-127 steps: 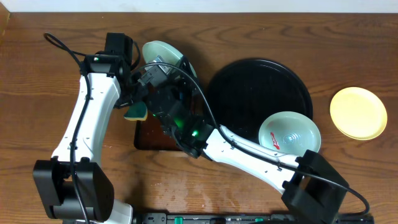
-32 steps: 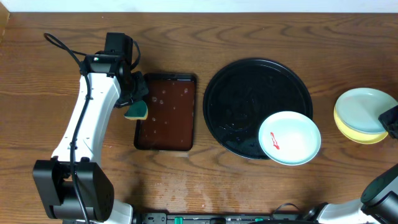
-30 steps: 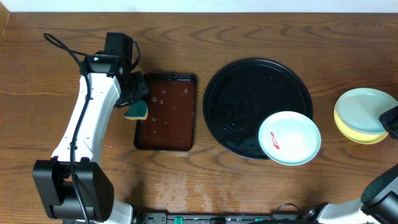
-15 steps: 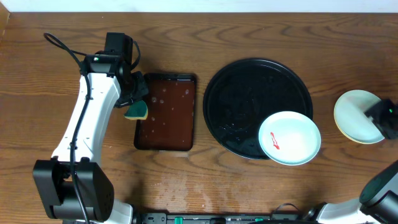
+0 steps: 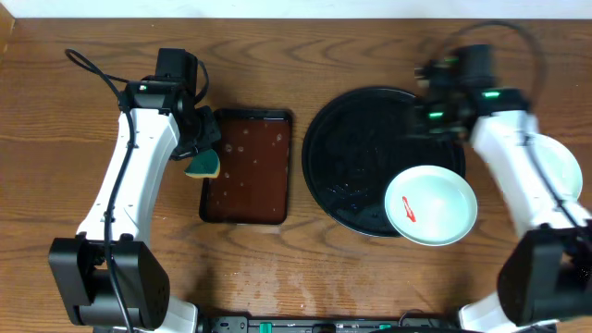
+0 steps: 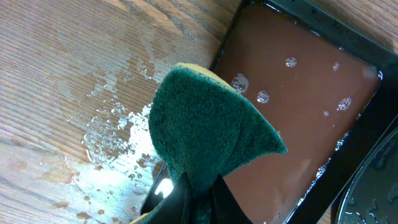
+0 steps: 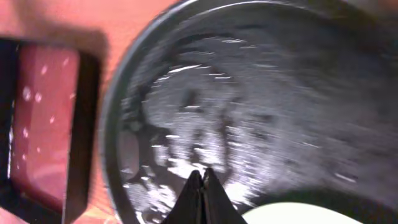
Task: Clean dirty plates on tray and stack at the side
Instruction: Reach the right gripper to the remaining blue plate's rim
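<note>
A mint-white plate with a red smear lies on the front right rim of the black tray. It also shows at the bottom of the right wrist view. My right gripper is blurred over the tray's far right part; its fingers are shut and empty above the wet tray. Another mint-white plate sits at the right table edge, partly hidden by my right arm; the yellow plate is hidden. My left gripper is shut on a green sponge at the brown tray's left edge.
A rectangular dark-brown tray holding bubbly water stands left of the black tray and shows in the left wrist view. Water drops wet the wood beside it. The black tray's rim lies close on its right.
My right arm has swung left from the plates at the right edge to above the black tray, leaving the mint-white plate there. The left arm and sponge have not moved.
</note>
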Action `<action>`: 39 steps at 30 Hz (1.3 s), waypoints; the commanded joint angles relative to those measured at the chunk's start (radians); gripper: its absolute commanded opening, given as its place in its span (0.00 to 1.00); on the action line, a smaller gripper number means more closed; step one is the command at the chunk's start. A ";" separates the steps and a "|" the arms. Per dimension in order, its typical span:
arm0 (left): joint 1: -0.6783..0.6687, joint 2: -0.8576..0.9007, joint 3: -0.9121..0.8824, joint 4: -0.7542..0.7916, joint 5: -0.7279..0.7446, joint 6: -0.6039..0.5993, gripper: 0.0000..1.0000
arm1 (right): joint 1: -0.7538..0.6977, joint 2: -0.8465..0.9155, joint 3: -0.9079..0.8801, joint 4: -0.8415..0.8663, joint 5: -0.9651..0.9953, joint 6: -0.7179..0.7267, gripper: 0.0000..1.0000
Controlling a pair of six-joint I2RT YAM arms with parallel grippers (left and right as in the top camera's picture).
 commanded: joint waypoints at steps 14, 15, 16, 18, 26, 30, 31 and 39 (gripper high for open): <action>0.002 0.003 -0.006 0.001 -0.006 0.010 0.09 | 0.432 0.327 -0.003 0.271 0.228 0.204 0.01; 0.002 0.003 -0.006 0.001 -0.006 0.010 0.08 | 0.437 0.331 -0.003 0.270 0.238 0.212 0.01; 0.002 0.003 -0.006 0.001 -0.006 0.010 0.08 | 0.444 0.333 -0.003 0.267 0.247 0.220 0.01; 0.002 0.003 -0.006 0.001 -0.006 0.010 0.08 | 0.451 0.335 -0.004 0.263 0.246 0.234 0.01; 0.002 0.003 -0.006 0.001 -0.006 0.010 0.08 | 0.460 0.335 -0.010 0.203 0.222 0.298 0.01; 0.002 0.003 -0.006 0.001 -0.006 0.010 0.08 | 0.483 0.335 -0.017 0.204 0.190 0.298 0.01; 0.002 0.003 -0.006 0.001 -0.006 0.010 0.08 | 0.489 0.335 -0.018 0.204 0.190 0.298 0.01; 0.002 0.003 -0.006 0.001 -0.006 0.010 0.08 | 0.529 0.335 -0.018 0.227 0.190 0.306 0.01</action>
